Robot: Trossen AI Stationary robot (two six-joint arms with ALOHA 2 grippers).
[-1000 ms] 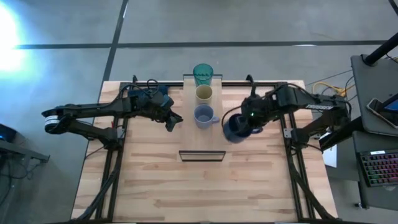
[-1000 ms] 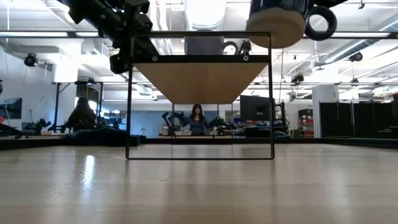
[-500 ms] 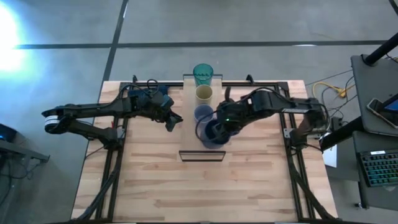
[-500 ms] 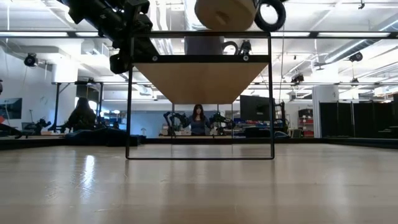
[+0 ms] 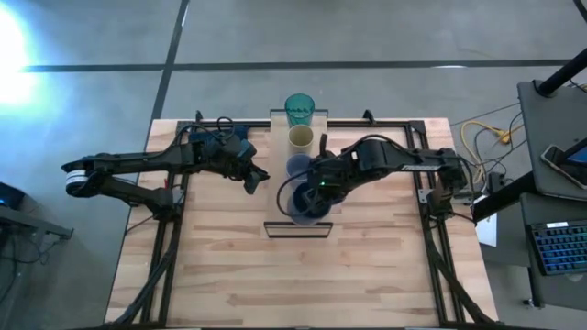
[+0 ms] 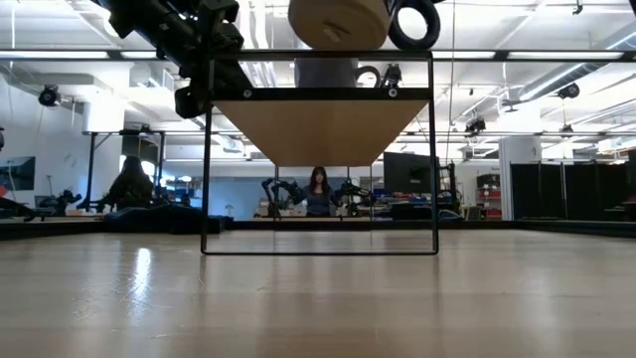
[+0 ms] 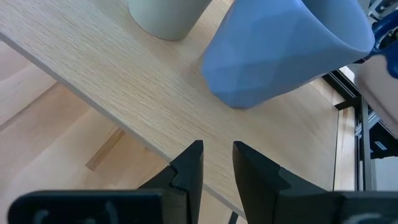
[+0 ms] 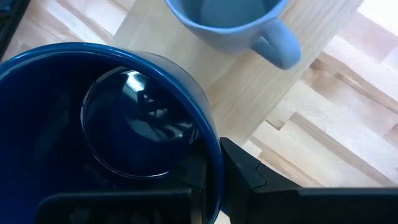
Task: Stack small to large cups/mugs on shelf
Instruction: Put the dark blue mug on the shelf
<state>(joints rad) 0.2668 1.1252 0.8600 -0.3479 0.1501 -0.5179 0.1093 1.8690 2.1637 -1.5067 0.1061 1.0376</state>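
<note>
The high view shows the right gripper (image 5: 321, 188) clamped on the rim of the dark blue mug (image 5: 305, 199), which has travelled from right of centre a second ago to a position over the near end of the shelf (image 5: 298, 215), at the middle of the frame; the left gripper (image 5: 254, 176) has not moved and waits left of the shelf, fingers nearly closed on nothing. Three vessels already stand in a row on the shelf, running from upper centre downward: the teal tumbler (image 5: 299, 109), the cream cup (image 5: 301, 139) and the pale blue mug (image 5: 298, 166), partly covered by the arm. The low view shows the dark mug's flat pale base and ring handle above the shelf board, so it is judged not yet set down; placement of this last, largest item appears imminent. The shelf is light, fine-grained wood on a thin dark frame. The dark mug is glossy inside, round and wide; the pale mug appears matte and faceted.
</note>
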